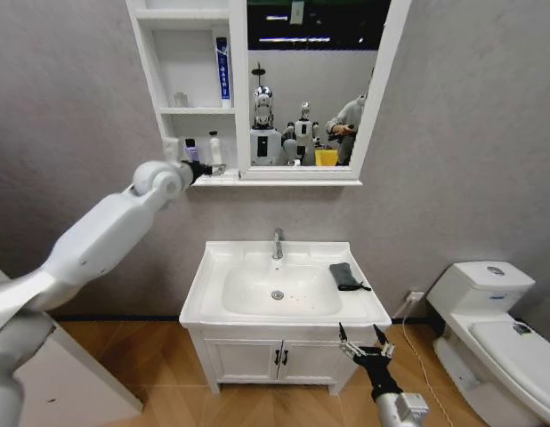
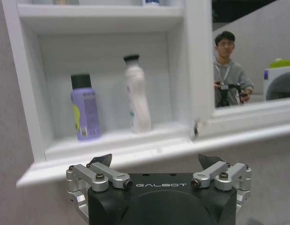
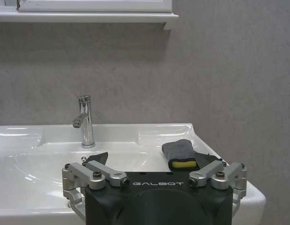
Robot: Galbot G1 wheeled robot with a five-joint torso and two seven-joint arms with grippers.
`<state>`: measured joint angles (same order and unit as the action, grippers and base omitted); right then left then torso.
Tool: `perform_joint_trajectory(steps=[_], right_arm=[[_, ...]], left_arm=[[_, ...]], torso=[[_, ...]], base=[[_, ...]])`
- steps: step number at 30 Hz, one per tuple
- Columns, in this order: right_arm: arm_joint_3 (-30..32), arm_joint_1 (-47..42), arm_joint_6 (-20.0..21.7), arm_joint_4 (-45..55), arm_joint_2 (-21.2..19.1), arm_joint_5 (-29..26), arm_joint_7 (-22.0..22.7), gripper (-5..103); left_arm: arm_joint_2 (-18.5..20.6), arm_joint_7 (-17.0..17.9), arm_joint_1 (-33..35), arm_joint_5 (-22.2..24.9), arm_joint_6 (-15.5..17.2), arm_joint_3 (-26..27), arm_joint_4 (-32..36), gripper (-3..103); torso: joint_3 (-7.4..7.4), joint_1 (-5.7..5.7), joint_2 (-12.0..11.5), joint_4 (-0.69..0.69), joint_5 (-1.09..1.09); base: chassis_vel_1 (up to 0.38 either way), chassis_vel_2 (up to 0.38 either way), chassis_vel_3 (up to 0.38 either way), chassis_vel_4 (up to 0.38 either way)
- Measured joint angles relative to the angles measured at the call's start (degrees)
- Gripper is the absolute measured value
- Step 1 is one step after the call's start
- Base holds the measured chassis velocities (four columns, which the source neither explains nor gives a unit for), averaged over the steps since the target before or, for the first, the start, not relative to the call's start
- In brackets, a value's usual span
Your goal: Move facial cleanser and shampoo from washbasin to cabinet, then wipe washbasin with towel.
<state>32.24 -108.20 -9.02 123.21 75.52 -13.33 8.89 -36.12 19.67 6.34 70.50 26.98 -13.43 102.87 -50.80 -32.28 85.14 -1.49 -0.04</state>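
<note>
A: Where was the left tool (image 2: 156, 165)?
B: Raised in front of the cabinet (image 1: 150, 62), at its lowest open shelf (image 2: 112, 140), fingers spread and released, grasping nothing.

A: And what stood on that shelf?
B: A purple bottle (image 2: 85, 114) with a dark cap, and beside it, apart from it, a white bottle (image 2: 137, 96) with a dark cap. Both stood upright. Which was the cleanser and which the shampoo, I could not tell. A blue-and-white tube (image 1: 222, 69) stood in the compartment above.

A: The right tool (image 1: 364, 343)?
B: Low, in front of the washbasin's (image 1: 213, 267) front right corner, also spread wide and released, nothing between its fingers.

A: Where was the towel (image 1: 345, 276)?
B: Folded, dark grey, lying on the washbasin's flat rim to the right of the bowl, with a bit of yellow showing at its fold in the right wrist view. The chrome tap (image 3: 84, 120) stood at the back centre, well apart from the towel.

A: Anything beside the washbasin?
B: A white toilet (image 1: 497, 329) to its right.
</note>
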Motion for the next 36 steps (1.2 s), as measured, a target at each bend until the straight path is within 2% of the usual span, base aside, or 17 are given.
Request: perform_joint_trajectory(steps=[1,3,4,6,7,10,12,14,15,18,19,22,23,25,26,28,36], right_arm=[[0.0,0.0,0.0,0.0,0.0,0.0,0.0,100],[-0.1,0.0,-1.3,-0.1,0.3,-0.2,-0.4,100],[-0.1,0.0,-1.3,-0.1,0.3,-0.2,-0.4,100],[0.1,0.1,-2.4,-0.5,0.6,-0.1,-0.4,100],[0.1,0.1,-2.4,-0.5,0.6,-0.1,-0.4,100],[1.7,-2.5,-4.6,-0.7,3.0,1.3,0.0,100],[1.9,-2.9,-4.9,-0.7,3.3,1.6,0.2,100],[2.1,-3.3,-5.1,-0.7,3.6,3.2,1.4,100],[2.1,-3.3,-5.1,-0.7,3.6,3.2,1.4,100],[2.5,-3.0,-3.5,-0.3,3.4,4.2,2.7,100],[2.5,-3.0,-3.5,-0.3,3.4,4.2,2.7,100],[3.1,-2.6,-1.7,0.4,2.8,3.5,2.8,100],[3.1,-2.6,-1.7,0.4,2.8,3.5,2.8,100],[3.3,-2.6,-1.0,0.9,2.5,2.9,2.4,100],[3.3,-2.6,-1.0,0.9,2.5,2.9,2.4,100],[3.3,-3.0,-0.7,1.5,2.5,2.4,1.5,100],[4.2,-5.2,-2.5,1.2,3.2,2.4,0.5,100]], left_arm=[[0.0,0.0,0.0,0.0,0.0,0.0,0.0,100],[4.8,-1.6,11.2,-2.7,-2.1,7.3,6.5,100],[4.8,-1.6,11.2,-2.7,-2.1,7.3,6.5,100],[8.2,-3.9,26.8,-7.8,-4.8,15.9,10.5,100],[8.2,-3.9,26.8,-7.8,-4.8,15.9,10.5,100],[7.4,-4.4,43.0,-12.6,-6.3,23.5,12.9,100],[6.6,-4.3,46.3,-13.3,-6.4,26.1,13.7,100],[3.1,-4.1,59.9,-16.5,-7.1,36.9,17.3,100],[3.1,-4.1,59.9,-16.5,-7.1,36.9,17.3,100],[-4.1,-5.7,78.3,-22.8,-8.8,50.3,21.8,100],[-4.1,-5.7,78.3,-22.8,-8.8,50.3,21.8,100],[-11.5,-8.4,88.1,-28.2,-10.9,58.7,25.0,100],[-11.5,-8.4,88.1,-28.2,-10.9,58.7,25.0,100],[-16.7,-9.6,92.4,-30.9,-11.9,61.2,27.0,100],[-16.7,-9.6,92.4,-30.9,-11.9,61.2,27.0,100],[-21.5,-10.2,95.9,-33.5,-12.2,61.6,29.5,100],[-29.8,-12.5,101.0,-40.3,-13.7,60.7,32.7,100]], torso=[[0.0,0.0,0.0,0.0,0.0],[0.01,0.01,0.0,-0.02,0.04],[0.01,0.01,0.0,-0.02,0.04],[0.01,0.01,0.0,0.02,0.02],[0.01,0.01,0.0,0.02,0.02],[0.01,0.01,0.0,-0.02,0.02],[0.0,0.0,0.0,-0.09,-0.02],[0.0,0.0,0.0,-0.08,0.07],[0.0,0.0,0.0,-0.08,0.07],[0.0,0.01,0.0,0.01,0.04],[0.0,0.01,0.0,0.01,0.04],[0.01,0.01,0.0,0.0,0.05],[0.01,0.01,0.0,0.0,0.05],[0.0,0.01,0.0,-0.01,0.05],[0.0,0.01,0.0,-0.01,0.05],[0.0,0.0,0.0,-0.01,0.05],[0.0,0.0,0.0,-0.03,0.05]], base=[[0.0,0.0,0.0,0.0],[0.0,0.0,0.0,0.0],[0.0,0.0,0.0,0.0],[0.0,0.0,0.0,0.0],[0.0,0.0,0.0,0.0],[0.0,0.0,0.0,0.0],[0.0,0.0,0.0,0.0],[0.0,0.0,0.0,0.0],[0.0,0.0,0.0,0.0],[0.0,0.0,0.0,0.0],[0.0,0.0,0.0,0.0],[0.0,0.0,0.0,0.0],[0.0,0.0,0.0,0.0],[0.0,0.0,0.0,0.0],[0.0,0.0,0.0,0.0],[0.0,0.0,0.0,0.0],[0.0,0.0,0.0,0.0]])
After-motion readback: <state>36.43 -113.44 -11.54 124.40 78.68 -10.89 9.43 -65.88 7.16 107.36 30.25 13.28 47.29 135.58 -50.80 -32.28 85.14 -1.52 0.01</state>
